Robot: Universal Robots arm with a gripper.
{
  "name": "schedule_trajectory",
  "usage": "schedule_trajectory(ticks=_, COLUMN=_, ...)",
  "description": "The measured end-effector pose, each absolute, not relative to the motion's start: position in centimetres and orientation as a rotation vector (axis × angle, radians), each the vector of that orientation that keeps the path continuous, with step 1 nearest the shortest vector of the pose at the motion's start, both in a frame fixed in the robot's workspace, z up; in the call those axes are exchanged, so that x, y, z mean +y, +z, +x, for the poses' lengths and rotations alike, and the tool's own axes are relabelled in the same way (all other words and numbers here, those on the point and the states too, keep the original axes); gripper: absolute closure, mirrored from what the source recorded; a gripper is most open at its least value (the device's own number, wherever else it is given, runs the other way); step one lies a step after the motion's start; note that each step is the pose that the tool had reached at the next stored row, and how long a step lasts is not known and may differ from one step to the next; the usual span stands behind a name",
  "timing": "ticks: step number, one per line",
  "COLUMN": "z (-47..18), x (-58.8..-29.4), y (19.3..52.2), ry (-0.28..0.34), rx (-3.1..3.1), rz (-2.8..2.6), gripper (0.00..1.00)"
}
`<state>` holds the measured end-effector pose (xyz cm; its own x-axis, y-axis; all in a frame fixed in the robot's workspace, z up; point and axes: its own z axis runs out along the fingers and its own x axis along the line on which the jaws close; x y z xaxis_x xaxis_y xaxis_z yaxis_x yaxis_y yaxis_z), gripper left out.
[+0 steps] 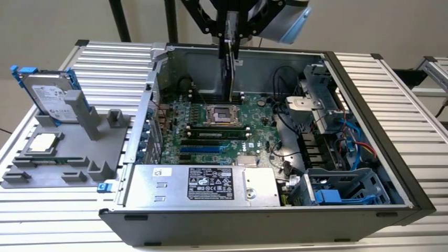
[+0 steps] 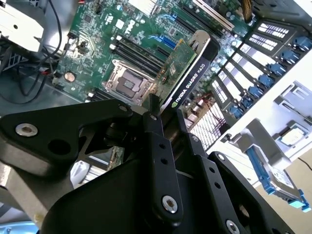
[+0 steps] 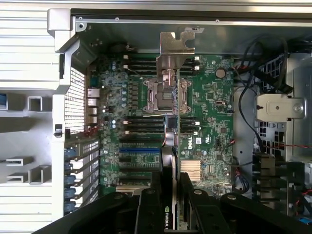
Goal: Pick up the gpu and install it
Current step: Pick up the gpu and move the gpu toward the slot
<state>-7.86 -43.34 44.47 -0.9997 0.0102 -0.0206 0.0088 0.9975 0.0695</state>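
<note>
The gripper point(image 2: 165, 112) is clamped on the gpu point(image 2: 184, 78). In the second wrist view its two black fingers point(image 2: 156, 141) press the card's faces at the end away from the bracket point(image 2: 201, 40), so the card juts out beyond them with the bracket leading. I judge that this hold keeps the bracket and the card's long edges free of the fingers, so no part of the tool stands between the card and whatever it must meet.

In the exterior view the card hangs on end, long axis upright, over the open case point(image 1: 245, 228). Taking the socket point(image 1: 222, 114) as the middle of a dial, the gpu is at twelve o'clock, over the far part of the board point(image 1: 178, 136), with its lower end near the level of the case's open rim. It does not touch the board, but hangs clear. It sits in no slot: the blue slots point(image 1: 203, 151) lie at about seven o'clock from the socket, apart from the card.

The case lies on its side with the open face up, likely so that the board faces the arm and can be reached from above. The power supply point(image 1: 210, 184) takes the six o'clock side. Outside the case, at nine o'clock, a grey fixture point(image 1: 42, 176) holds the hard drive point(image 1: 49, 97) upright and the chip point(image 1: 43, 142) flat. Each has its own seat, presumably so the arm finds parts at fixed places.
</note>
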Motion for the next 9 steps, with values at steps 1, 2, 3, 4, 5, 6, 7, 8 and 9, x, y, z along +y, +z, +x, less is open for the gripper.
schedule_trajectory(ticks=1, z=-7.84, x=-43.34, y=44.47, ry=0.108, rx=3.119, rz=0.015, gripper=1.00)
schedule_trajectory(ticks=2, z=-7.81, x=-43.34, y=44.47, ry=0.108, rx=3.119, rz=0.015, gripper=1.00)
schedule_trajectory(ticks=3, z=-7.79, x=-43.34, y=44.47, ry=0.108, rx=3.119, rz=0.015, gripper=1.00)
schedule_trajectory(ticks=4, z=-7.76, x=-43.34, y=44.47, ry=0.108, rx=3.119, rz=0.015, gripper=1.00)
schedule_trajectory(ticks=5, z=-7.74, x=-43.34, y=44.47, ry=0.108, rx=3.119, rz=0.015, gripper=1.00)
schedule_trajectory(ticks=6, z=-7.71, x=-43.34, y=44.47, ry=0.108, rx=3.119, rz=0.015, gripper=1.00)
schedule_trajectory(ticks=7, z=-7.68, x=-43.34, y=44.47, ry=0.108, rx=3.119, rz=0.015, gripper=1.00)
schedule_trajectory(ticks=8, z=-7.66, x=-43.34, y=44.47, ry=0.108, rx=3.119, rz=0.015, gripper=1.00)
schedule_trajectory(ticks=9, z=-7.63, x=-43.34, y=44.47, ry=0.108, rx=3.119, rz=0.015, gripper=1.00)
